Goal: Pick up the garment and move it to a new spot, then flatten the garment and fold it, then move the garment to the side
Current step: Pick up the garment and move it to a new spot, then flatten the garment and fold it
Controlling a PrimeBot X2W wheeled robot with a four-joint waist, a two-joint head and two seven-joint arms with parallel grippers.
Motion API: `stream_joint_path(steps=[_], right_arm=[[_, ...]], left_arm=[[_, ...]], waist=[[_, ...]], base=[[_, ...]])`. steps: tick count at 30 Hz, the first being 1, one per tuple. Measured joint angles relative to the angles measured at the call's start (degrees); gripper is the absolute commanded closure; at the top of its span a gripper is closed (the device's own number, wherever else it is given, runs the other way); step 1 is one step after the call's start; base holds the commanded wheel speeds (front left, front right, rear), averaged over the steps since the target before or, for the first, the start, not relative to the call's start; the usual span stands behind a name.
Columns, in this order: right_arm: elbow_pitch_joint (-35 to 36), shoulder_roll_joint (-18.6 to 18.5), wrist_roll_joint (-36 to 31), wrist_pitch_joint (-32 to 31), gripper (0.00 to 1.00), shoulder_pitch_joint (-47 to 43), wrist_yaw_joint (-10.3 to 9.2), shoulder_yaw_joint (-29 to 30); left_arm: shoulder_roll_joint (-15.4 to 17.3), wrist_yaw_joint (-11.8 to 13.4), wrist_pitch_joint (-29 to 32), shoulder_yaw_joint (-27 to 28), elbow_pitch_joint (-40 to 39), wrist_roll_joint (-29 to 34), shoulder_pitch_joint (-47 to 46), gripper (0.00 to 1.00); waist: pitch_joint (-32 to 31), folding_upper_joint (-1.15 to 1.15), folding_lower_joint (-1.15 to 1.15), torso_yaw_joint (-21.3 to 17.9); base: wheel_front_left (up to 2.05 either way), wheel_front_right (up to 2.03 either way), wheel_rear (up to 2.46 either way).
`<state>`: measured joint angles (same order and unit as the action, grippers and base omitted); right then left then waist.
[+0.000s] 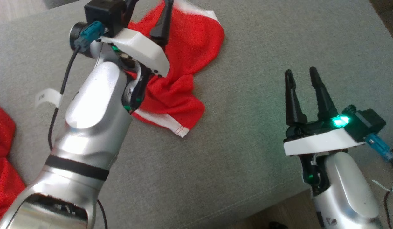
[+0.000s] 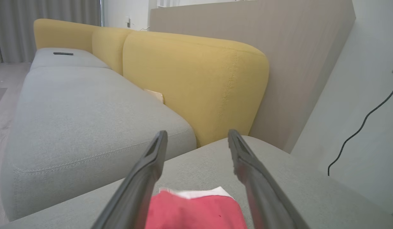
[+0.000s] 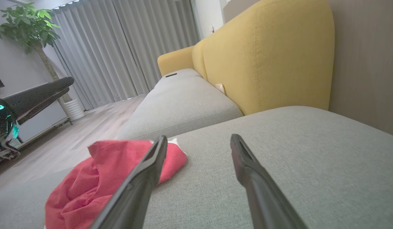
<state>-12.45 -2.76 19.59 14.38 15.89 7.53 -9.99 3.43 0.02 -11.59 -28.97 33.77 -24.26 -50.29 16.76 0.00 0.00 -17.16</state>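
The red garment (image 1: 180,63) with white trim lies crumpled on the grey cushion (image 1: 263,47), at the top centre of the head view. My left gripper (image 1: 148,8) hangs open just above its far part, fingers pointing away. In the left wrist view the garment's white-edged hem (image 2: 196,206) shows between and below the spread fingers of that gripper (image 2: 197,136). My right gripper (image 1: 301,76) stands open to the right of the garment, apart from it. From the right wrist, the garment (image 3: 88,184) lies left of that open gripper (image 3: 199,140), with nothing between its fingers.
Another red cloth (image 1: 2,152) lies at the left edge. A yellow backrest (image 2: 196,82) rises behind the cushion, and a second grey seat (image 2: 82,105) adjoins it, with a small dark object (image 2: 63,53) at its far end. The cushion's front edge (image 1: 279,200) drops to the floor.
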Motion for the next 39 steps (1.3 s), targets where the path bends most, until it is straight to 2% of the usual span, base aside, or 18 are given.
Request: stream_joint_path(steps=[5,10,14,20,25,31,35,39], right_arm=[[0.0,0.0,-0.9,0.0,0.00,0.0,0.00,1.4],[0.0,0.0,-2.7,0.0,0.00,-0.2,0.00,2.8],[-0.1,0.0,-4.0,0.0,0.00,-0.6,0.00,4.1],[-1.0,0.0,-4.8,0.0,0.00,-3.3,0.00,4.7],[-1.4,0.0,-5.0,0.0,0.00,-5.1,0.00,4.7],[-2.0,0.0,-5.0,0.0,0.00,-7.3,0.00,4.4],[-2.3,0.0,-5.0,0.0,0.00,-7.9,0.00,4.1],[-3.0,0.0,-5.1,0.0,0.00,-8.4,0.00,1.2]], left_arm=[[0.3,-0.6,-2.2,1.2,3.8,0.0,-0.4,0.00],[2.5,-0.5,-2.8,5.3,1.8,0.0,1.1,0.00],[5.5,-0.4,-3.1,8.1,-4.3,1.1,8.1,0.00],[7.1,0.3,-3.1,11.5,-12.5,3.3,22.6,0.00],[5.1,0.8,-3.1,14.7,-18.8,4.6,32.7,0.00],[1.1,0.9,-3.1,17.6,-22.0,6.5,42.8,0.00],[0.0,0.2,-3.1,19.7,-23.2,7.1,44.4,0.00],[-0.2,-1.1,-3.1,20.6,-23.5,8.5,44.3,0.00]], waist=[[-0.3,0.00,0.00,1.8],[-2.0,0.00,0.00,6.0],[-3.5,0.00,0.00,10.0],[-6.3,0.00,0.00,15.0],[-9.1,0.00,0.00,17.3],[-11.6,0.00,0.00,18.0],[-12.2,0.00,-0.01,18.4],[-11.9,0.00,-0.01,19.1]], base=[[0.00,0.00,0.00],[0.00,0.00,0.00],[0.00,0.00,0.00],[0.00,0.00,0.00],[0.00,0.00,0.00],[0.00,0.00,0.00],[0.00,0.00,0.00],[0.00,0.00,0.00]])
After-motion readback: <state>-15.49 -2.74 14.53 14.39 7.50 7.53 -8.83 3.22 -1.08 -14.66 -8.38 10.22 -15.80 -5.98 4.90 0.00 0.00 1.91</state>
